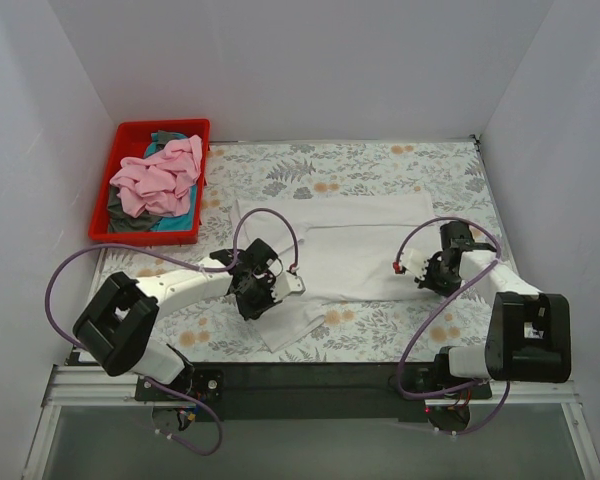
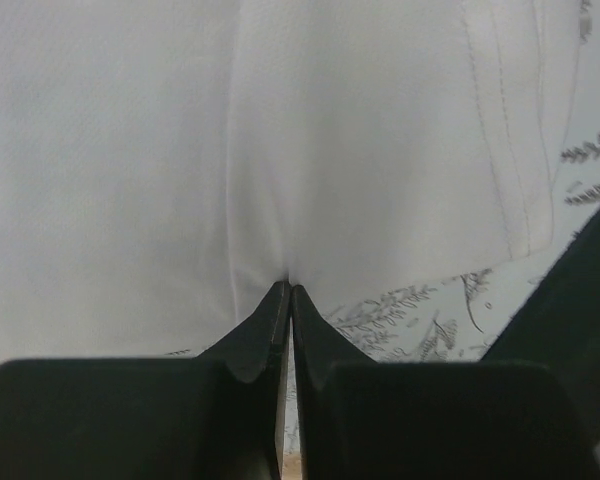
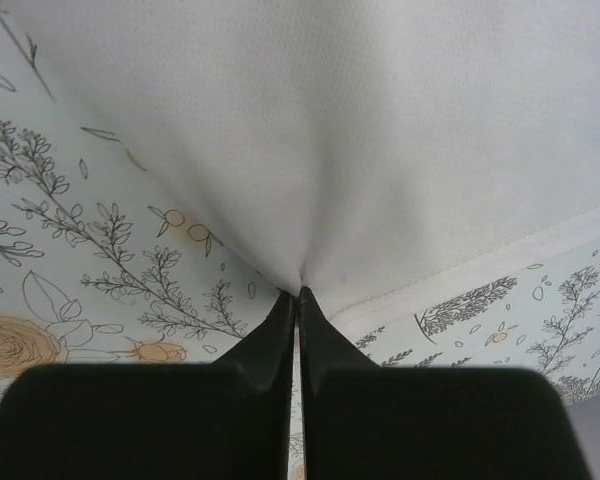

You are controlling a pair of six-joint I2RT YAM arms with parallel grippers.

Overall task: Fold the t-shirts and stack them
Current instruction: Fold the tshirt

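Plain white walls close the bench [image 1: 380, 170] in on three sides: back [image 1: 310, 60], left [image 1: 30, 150] and right [image 1: 570, 150]. A floral-print covering (grey leaves, orange blooms) lies over the bench. A black rail [image 1: 310, 382] and a silver frame [image 1: 90, 385] run along its near edge. The light is even and soft.

White arms [image 1: 180, 287], black claws [image 2: 285, 292] [image 3: 298, 293], purple cables [image 1: 48, 295]

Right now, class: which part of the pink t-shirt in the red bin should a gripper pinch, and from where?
Probably a raised fold of the pink t-shirt, from straight above: it lies crumpled on top, and the red bin walls it in sideways.
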